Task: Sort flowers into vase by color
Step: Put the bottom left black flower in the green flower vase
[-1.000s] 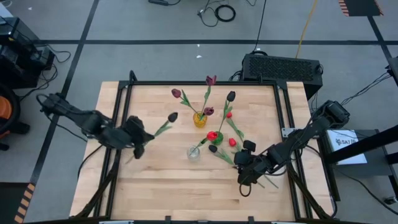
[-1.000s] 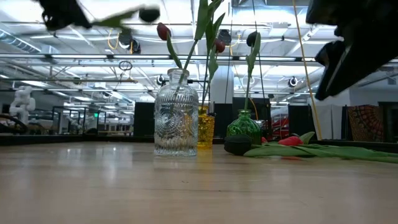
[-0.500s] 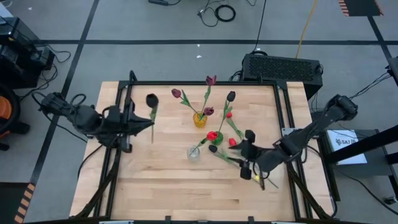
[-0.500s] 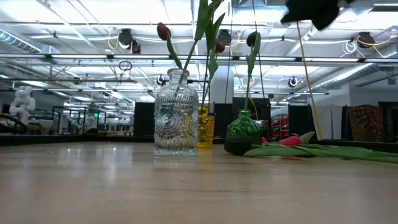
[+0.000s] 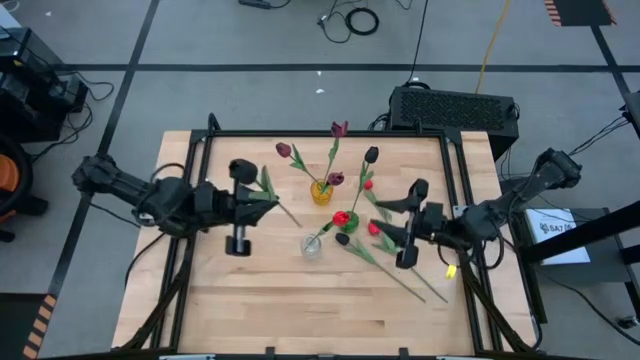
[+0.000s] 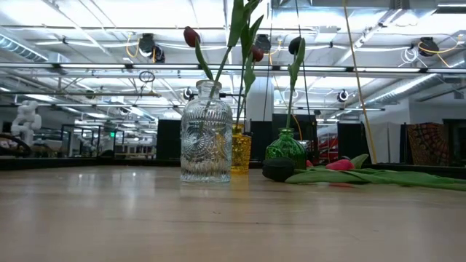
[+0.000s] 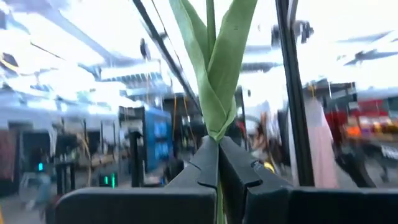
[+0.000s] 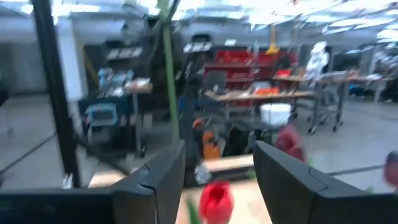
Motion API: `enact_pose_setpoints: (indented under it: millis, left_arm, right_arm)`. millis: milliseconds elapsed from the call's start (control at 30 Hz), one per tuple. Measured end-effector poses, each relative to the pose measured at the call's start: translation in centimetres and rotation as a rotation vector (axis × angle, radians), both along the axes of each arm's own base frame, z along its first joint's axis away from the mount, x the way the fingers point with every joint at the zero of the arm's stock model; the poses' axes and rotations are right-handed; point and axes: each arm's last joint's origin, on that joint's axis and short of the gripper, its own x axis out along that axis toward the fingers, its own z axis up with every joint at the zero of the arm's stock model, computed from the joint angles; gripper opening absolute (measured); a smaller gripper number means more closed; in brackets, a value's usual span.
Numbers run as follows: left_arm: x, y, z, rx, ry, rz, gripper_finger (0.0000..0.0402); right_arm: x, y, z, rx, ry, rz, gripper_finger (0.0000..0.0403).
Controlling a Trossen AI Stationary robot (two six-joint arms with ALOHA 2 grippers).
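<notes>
One near-black tulip (image 5: 243, 167) sits clenched by its stem in the left pincer (image 5: 262, 196) above the bench (image 5: 250, 300), so lower it stem-first, upright, into the matching vase while the right pincer (image 5: 408, 222), released, waits over the loose tulips (image 5: 372, 229)

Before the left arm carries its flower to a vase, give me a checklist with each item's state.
1. Left tool shut on the flower stem: ok.
2. Dark flower head held clear above the table: ok.
3. Vases upright: clear vase, yellow vase, green vase: ok.
4. Right tool open and holding nothing, beside the loose flowers lying on the table: ok.
5. Path from the left tool to the vases free of the right arm: ok.
6. Which vase suits the dark head: cannot tell.
</notes>
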Motion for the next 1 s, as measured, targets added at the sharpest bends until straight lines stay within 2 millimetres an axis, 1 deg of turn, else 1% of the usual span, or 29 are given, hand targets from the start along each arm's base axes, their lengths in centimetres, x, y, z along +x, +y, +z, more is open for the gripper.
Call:
enact_pose_setpoints:
  millis: [100,233,500,633,767,867,1000]
  left_arm:
    - [1.6,0.1,-0.5,0.014,-0.082,-0.010,0.0002]
    - [3.4,0.5,-1.0,0.035,-0.182,-0.033,0.0002]
    - [7.0,0.9,-1.7,0.068,-0.257,-0.038,0.0002]
    - [9.0,1.1,-2.5,0.082,-0.232,-0.028,0.0002]
    - [10.9,1.6,-3.8,0.096,-0.193,-0.003,0.0002]
    - [12.0,1.9,-4.3,0.101,-0.181,0.014,0.0002]
    - [12.9,2.6,-4.9,0.107,-0.162,0.035,0.0002]
  right_arm:
    - [0.1,-0.4,0.3,-0.026,-0.020,-0.028,0.0183]
    - [0.4,-0.7,0.0,-0.057,0.014,-0.039,0.0183]
    - [0.4,-0.7,0.1,-0.138,0.025,-0.035,0.0183]
    - [0.4,-0.7,0.1,-0.158,0.030,-0.038,0.0183]
    - [0.4,-0.7,0.1,-0.172,0.034,-0.040,0.0183]
    - [0.4,-0.6,0.0,-0.182,0.040,-0.041,0.0183]
    - [0.4,-0.6,0.0,-0.186,0.047,-0.040,0.0183]
